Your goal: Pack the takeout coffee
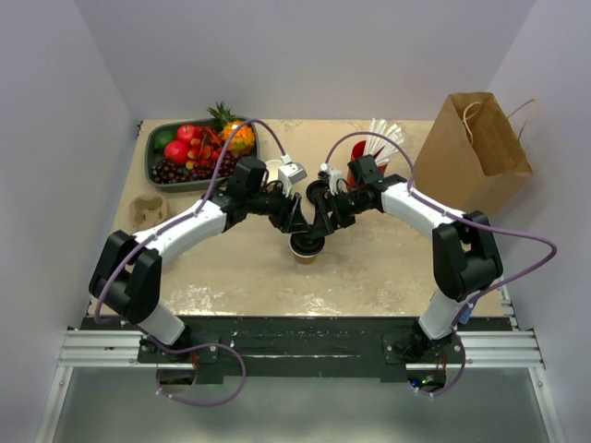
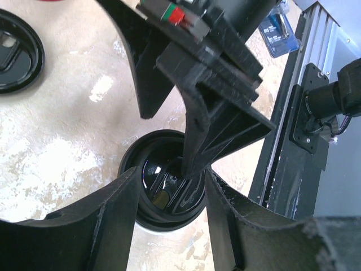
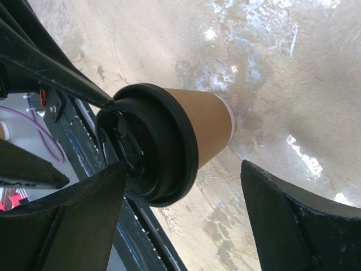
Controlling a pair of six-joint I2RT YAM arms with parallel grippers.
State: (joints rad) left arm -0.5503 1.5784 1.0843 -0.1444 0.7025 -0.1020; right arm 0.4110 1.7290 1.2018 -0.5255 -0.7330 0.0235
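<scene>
Over the takeout coffee (image 1: pixel 305 251), in the top view, the left gripper (image 1: pixel 292 220) and right gripper (image 1: pixel 323 220) meet from either side. The cup stands upright on the table (image 1: pixel 388 277). A brown paper bag (image 1: pixel 466 148) stands well apart from the cup, behind and to its right, mouth up, presumably where the cup is to go.

From the left wrist, the left fingers (image 2: pixel 107 226) sit narrow above the cup's black lid (image 2: pixel 163 195). They do not pinch it. One right finger (image 2: pixel 208 124) has its tip on the lid's top, likely pressing it home. A spare black lid (image 2: pixel 14 51) lies well apart from the cup.

From the right wrist, the right jaws stand wide and grip nothing. One finger overlaps the lid, and the other is well clear of the cup's tan wall.
</scene>
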